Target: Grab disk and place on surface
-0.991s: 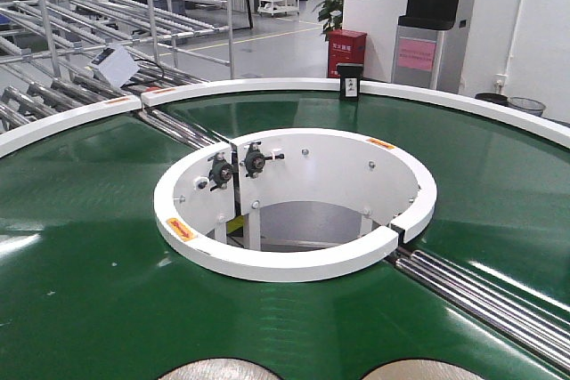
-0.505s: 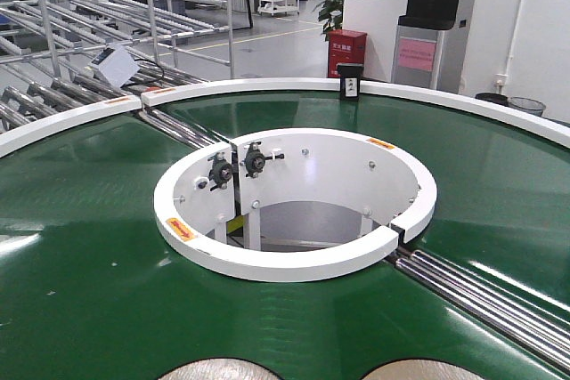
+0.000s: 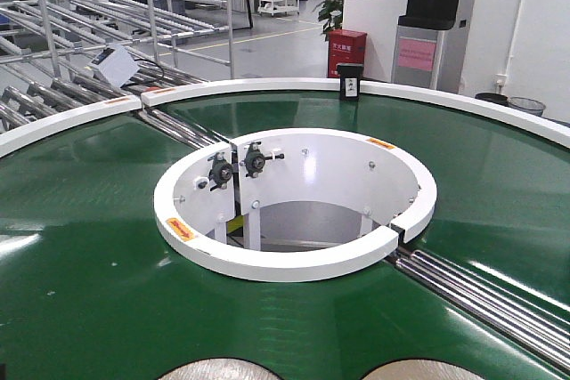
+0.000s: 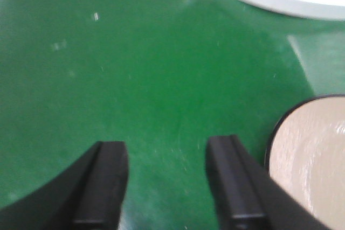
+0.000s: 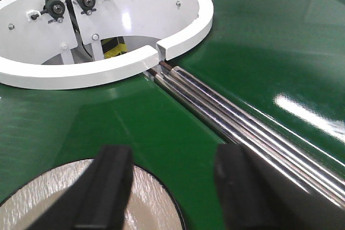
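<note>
Disks are two here: the left disk (image 3: 209, 369) and the right disk (image 3: 411, 369) lie flat on the green belt (image 3: 89, 264), in front of the white ring (image 3: 294, 266). The lower edge of the front view cuts both. The surface where a disk must go shows in no view.

On the left, the danger is an empty grasp. The left gripper (image 4: 167, 149) is wide open over bare belt. The left disk (image 4: 312, 160), as I judge it to be, lies beside the gripper's right finger (image 4: 232, 181), near it but apart. If the jaws shut here, they take nothing, so the arm must first go sideways. This view is blurred, so the gap is hard to judge. The disk looks thin, so I think the fingers can slip over its rim or only push it along. If the belt runs, the disk drifts out of aim.

On the right, the right gripper (image 5: 173, 154) is open too and holds nothing. Its left finger (image 5: 108, 187) hides part of the right disk (image 5: 43, 203), which sits off-centre to the gap. I cannot tell if they touch. The steel rollers (image 5: 242, 117) lie near the other finger, so a descent too far right can strike them.

Both grippers seem well above the belt, with the fingers pointing forward toward the ring. Only a sliver of the left one shows in the front view.
</note>
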`<state>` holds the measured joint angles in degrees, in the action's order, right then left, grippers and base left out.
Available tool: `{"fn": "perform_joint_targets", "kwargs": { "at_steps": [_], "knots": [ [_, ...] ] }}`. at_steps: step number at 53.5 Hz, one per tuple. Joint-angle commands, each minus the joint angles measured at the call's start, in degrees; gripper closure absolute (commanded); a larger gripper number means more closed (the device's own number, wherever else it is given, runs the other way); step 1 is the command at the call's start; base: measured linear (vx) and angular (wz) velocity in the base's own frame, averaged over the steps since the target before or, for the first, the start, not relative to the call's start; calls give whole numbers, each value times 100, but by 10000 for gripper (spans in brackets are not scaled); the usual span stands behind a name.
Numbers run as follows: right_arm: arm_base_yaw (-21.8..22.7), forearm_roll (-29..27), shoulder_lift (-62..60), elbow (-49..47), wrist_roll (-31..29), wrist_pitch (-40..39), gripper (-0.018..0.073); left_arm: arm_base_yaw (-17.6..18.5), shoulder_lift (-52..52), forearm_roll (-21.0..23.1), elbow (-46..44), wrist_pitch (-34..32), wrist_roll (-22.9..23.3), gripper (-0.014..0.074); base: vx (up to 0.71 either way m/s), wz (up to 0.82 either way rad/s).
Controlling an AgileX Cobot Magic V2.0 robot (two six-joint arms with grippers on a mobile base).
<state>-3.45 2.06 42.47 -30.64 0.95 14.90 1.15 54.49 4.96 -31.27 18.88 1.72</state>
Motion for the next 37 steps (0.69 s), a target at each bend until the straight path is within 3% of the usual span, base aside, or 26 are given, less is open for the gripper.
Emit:
{"fn": "perform_joint_targets", "kwargs": {
  "at_steps": [1, 10, 16, 27, 37],
  "knots": [
    [9, 3, 9, -206, -13, -406, 43, 13, 248, 364, -178, -398, 72, 85, 0, 0],
    [9, 30, 9, -206, -13, -386, 4, 13, 910, 1007, -313, -14, -38, 94, 0, 0],
    [9, 43, 9, -206, -13, -294, 5, 13, 1361, 1533, -599, 488, -417, 113, 0, 0],
    [9, 47, 9, -206, -13, -91, 5, -4, 2292, 3275, -1137, 987, -2111, 148, 0, 0],
    [9, 47, 9, -206, -13, 128, 5, -4, 3028, 4961, -1273, 1570, -4143, 147, 0, 0]
  ]
}}
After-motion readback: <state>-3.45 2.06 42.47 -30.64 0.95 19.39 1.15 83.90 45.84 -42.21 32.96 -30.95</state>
